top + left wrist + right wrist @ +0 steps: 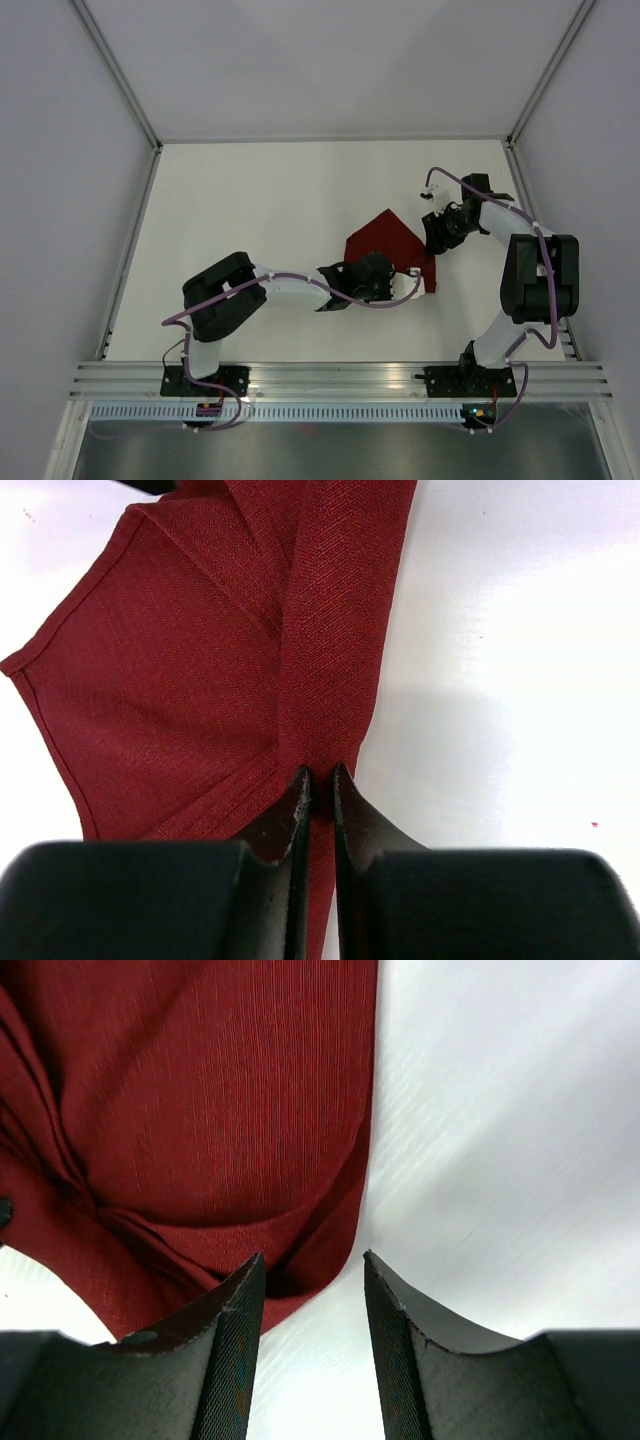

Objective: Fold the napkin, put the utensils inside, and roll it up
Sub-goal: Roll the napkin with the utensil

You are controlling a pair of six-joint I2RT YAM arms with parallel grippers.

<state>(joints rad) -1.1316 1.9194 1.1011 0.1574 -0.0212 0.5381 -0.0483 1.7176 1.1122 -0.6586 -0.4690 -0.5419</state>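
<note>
Left gripper (320, 780) clenched on a raised fold of the napkin (200, 660). Cloth spreads ahead and to its left, far edge cut off. Right gripper (312, 1260) released, jaws apart, napkin's rounded edge just ahead; contact unclear. Overhead, left gripper hides napkin's near part.

A robotics lab test cell, seen from above. A bare white desk (260, 200) is boxed in by plain pale walls (60, 150) with metal corner posts (120, 70). A left arm (280, 290) and a right arm (535, 275), trailing purple cables (455, 180), are bolted to an aluminium rail (340, 378).
</note>
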